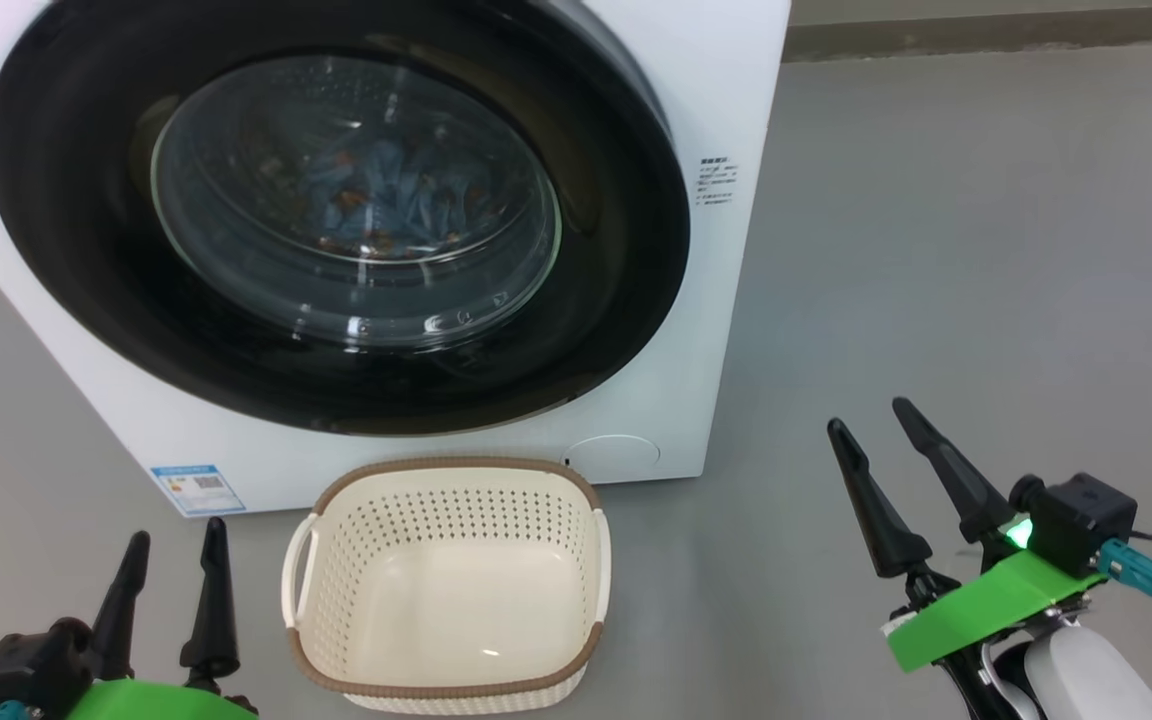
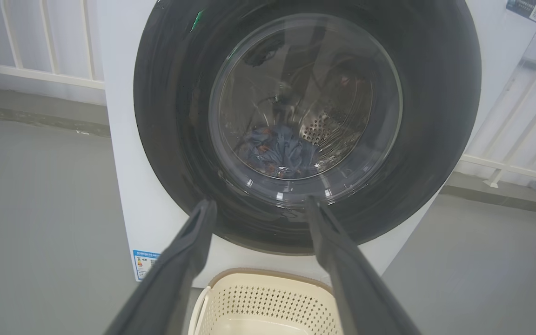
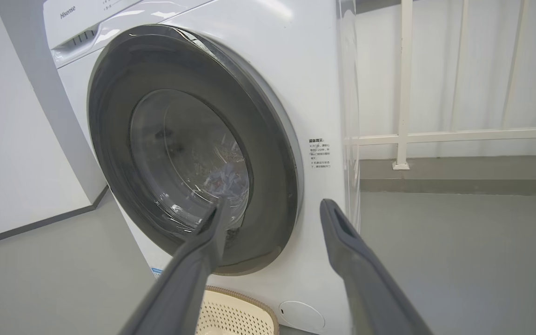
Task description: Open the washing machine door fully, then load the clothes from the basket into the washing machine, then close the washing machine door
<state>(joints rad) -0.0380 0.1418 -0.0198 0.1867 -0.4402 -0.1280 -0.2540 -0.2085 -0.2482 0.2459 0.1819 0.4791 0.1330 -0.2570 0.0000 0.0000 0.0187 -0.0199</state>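
- washing machine door (image 1: 86,250): shut on the washing machine (image 1: 716,80), glass (image 1: 226,260) facing me.
- clothes (image 1: 386,190): inside it, behind the glass.
- basket (image 1: 456,468): floor (image 1: 936,250) before the washing machine, long axis along its front.
- my left gripper (image 1: 177,533), right gripper (image 1: 868,415): fingers spread, empty, pointing at it.
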